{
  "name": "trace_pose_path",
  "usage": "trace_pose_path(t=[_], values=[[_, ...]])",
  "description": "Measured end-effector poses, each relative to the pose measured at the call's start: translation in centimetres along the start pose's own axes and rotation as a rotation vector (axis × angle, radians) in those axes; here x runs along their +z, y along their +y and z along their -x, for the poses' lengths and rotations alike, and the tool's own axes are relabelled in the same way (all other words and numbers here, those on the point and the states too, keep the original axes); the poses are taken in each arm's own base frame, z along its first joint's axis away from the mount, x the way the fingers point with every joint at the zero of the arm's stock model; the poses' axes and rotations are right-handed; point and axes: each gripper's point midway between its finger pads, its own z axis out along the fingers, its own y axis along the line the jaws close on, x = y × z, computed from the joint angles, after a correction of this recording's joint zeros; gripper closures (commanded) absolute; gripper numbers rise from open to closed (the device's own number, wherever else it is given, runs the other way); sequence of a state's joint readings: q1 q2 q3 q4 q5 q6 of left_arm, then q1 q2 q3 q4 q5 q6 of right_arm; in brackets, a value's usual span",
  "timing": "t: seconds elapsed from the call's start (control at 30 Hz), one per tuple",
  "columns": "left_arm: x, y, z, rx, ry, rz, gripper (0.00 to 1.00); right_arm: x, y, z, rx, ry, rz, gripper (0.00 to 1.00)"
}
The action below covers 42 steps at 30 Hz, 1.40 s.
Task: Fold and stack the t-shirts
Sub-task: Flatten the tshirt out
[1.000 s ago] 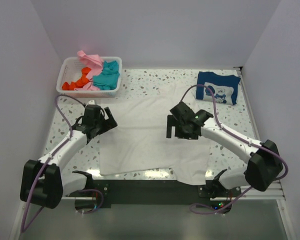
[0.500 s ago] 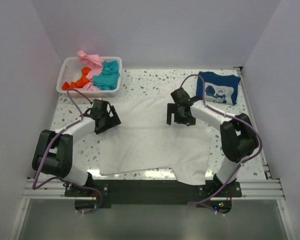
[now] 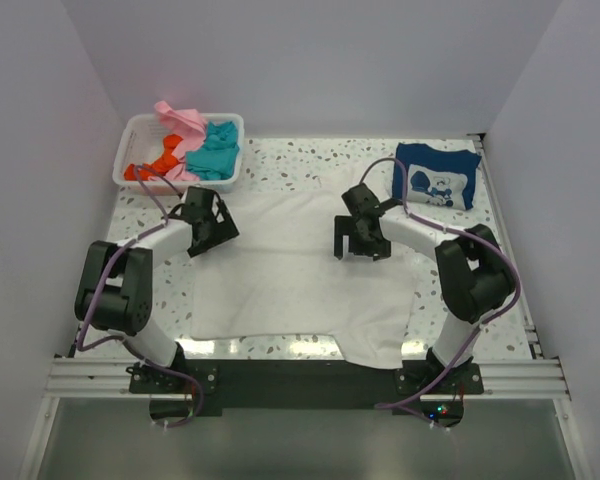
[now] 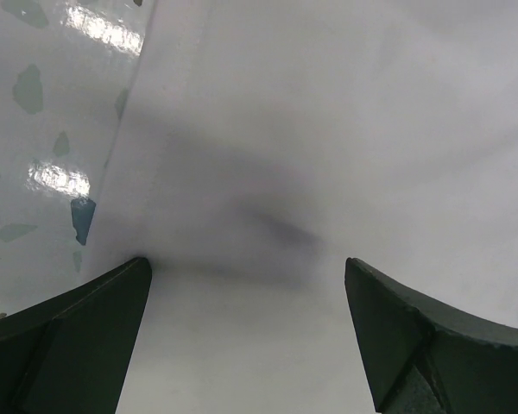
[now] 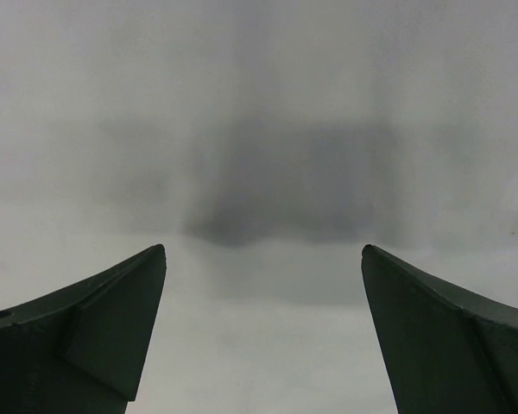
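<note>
Your left claw [image 3: 206,222] is wide open at the left edge of the white shirt [image 3: 290,285]. Your right claw [image 3: 361,238] is wide open over its top right part. The white shirt lies spread on the table [image 3: 300,165]. The blue shirt [image 3: 437,178] sits in the far right corner.
</note>
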<state>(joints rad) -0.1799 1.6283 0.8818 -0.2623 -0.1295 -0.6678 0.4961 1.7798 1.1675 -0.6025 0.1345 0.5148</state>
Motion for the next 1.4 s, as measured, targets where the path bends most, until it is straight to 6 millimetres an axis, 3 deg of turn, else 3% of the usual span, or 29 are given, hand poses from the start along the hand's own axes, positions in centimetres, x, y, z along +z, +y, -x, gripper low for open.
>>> trace_pose_path(t=[0.23,0.53,0.67,0.83,0.93,1.13,1.23,1.4], values=[[0.6,0.6,1.1,0.000,-0.004,0.035,0.00,0.0,-0.2,-0.5,-0.003,0.007,0.000,0.01],[0.5,1.2,1.6,0.002,0.001,0.051,0.00,-2.4,0.1,0.2,-0.001,-0.042,0.049,0.01],[-1.7,0.9,2.3,-0.005,-0.021,0.025,0.00,-3.8,0.1,0.4,0.001,-0.077,0.071,0.01],[-7.5,0.7,2.5,-0.079,-0.113,-0.068,0.00,-5.5,-0.4,0.0,0.006,-0.112,0.093,0.01],[-9.7,1.9,-0.1,-0.129,-0.108,-0.092,0.00,-6.1,-0.8,-1.0,0.006,-0.111,0.106,0.01],[-11.9,2.6,-9.7,-0.130,0.060,-0.097,0.00,-6.3,-1.0,-2.7,0.002,-0.087,0.132,0.01],[-12.4,4.0,-12.1,-0.192,0.092,-0.072,0.00,-6.1,-1.0,-3.2,0.000,-0.074,0.140,0.01],[-11.7,7.0,-15.0,-0.291,0.143,0.047,0.00,-5.9,-0.9,-3.7,-0.010,-0.057,0.155,0.01]])
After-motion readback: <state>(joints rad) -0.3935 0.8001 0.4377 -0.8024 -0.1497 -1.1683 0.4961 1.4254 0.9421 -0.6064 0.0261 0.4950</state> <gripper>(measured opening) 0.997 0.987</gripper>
